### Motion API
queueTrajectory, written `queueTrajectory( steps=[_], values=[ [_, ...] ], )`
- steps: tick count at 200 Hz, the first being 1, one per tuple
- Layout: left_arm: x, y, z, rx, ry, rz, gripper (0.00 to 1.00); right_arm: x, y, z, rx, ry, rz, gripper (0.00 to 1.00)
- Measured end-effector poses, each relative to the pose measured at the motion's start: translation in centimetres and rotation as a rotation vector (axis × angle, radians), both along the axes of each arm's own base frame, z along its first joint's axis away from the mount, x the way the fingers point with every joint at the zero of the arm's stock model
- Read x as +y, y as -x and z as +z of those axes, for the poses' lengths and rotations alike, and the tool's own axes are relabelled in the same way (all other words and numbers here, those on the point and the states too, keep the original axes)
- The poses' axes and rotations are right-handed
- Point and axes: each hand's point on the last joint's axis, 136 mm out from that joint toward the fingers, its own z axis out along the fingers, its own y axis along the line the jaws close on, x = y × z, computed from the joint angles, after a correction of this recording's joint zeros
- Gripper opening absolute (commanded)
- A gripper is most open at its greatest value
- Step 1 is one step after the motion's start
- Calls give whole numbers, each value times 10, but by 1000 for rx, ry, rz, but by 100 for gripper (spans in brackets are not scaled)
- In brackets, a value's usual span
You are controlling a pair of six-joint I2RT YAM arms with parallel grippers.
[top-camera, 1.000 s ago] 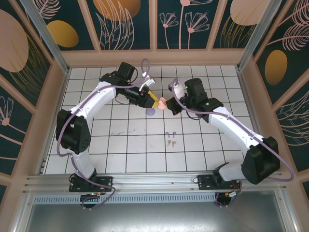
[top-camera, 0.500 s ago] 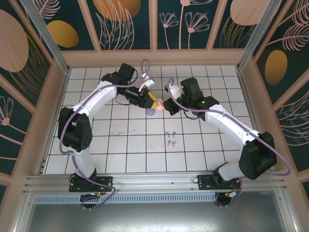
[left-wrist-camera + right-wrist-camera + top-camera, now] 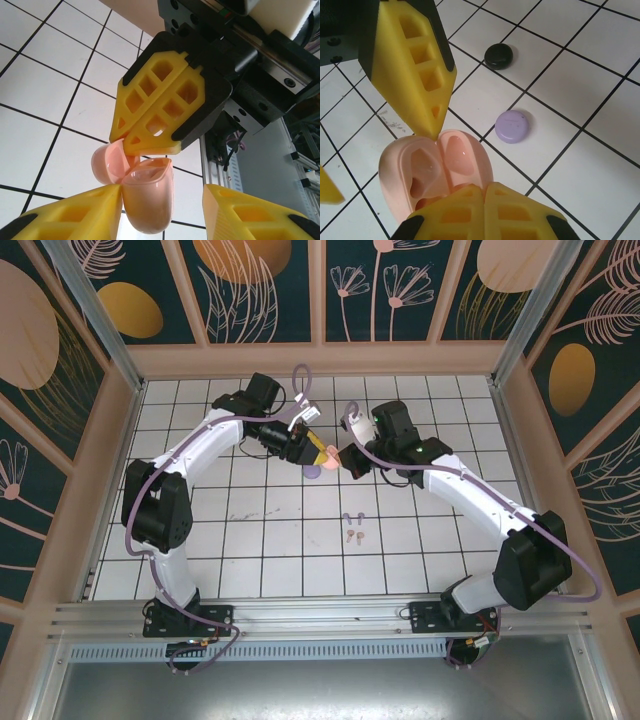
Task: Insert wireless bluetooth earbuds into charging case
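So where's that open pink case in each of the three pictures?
Top view: the pink case is mid-table, where the two arms meet.
Left wrist view: bottom middle, just under a closed pair of yellow fingers.
Right wrist view: lower left.
Shared landmark: yellow fingers touch the case in every view.

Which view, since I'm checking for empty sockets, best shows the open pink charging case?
Right wrist: the open pale pink plastic charging case faces the lens, both halves' hollows exposed. Left wrist sees it side-on, hollows mostly hidden. Top external shows a pink speck.
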Motion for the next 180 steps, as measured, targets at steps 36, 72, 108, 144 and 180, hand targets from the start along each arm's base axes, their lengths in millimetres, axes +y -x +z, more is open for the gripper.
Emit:
queueTrajectory(
  steps=[36, 72, 108, 144, 180],
  values=[
    [-1, -2, -2, 0, 1, 7, 54, -2, -2, -1, -4, 10, -12, 0],
    [-1, 0, -5, 14, 8, 2, 55, -3, -3, -3, -3, 19, -19, 0],
    [-1, 2, -10, 19, 7, 1, 55, -3, -2, -7, 8, 28, -19, 0],
    [-1, -3, -22, 16, -25, 28, 56, 6, -1, 10, -24, -6, 7, 0],
    [-3, -4, -21, 22, -19, 34, 56, 5, -1, 12, -28, -7, 4, 0]
  ],
)
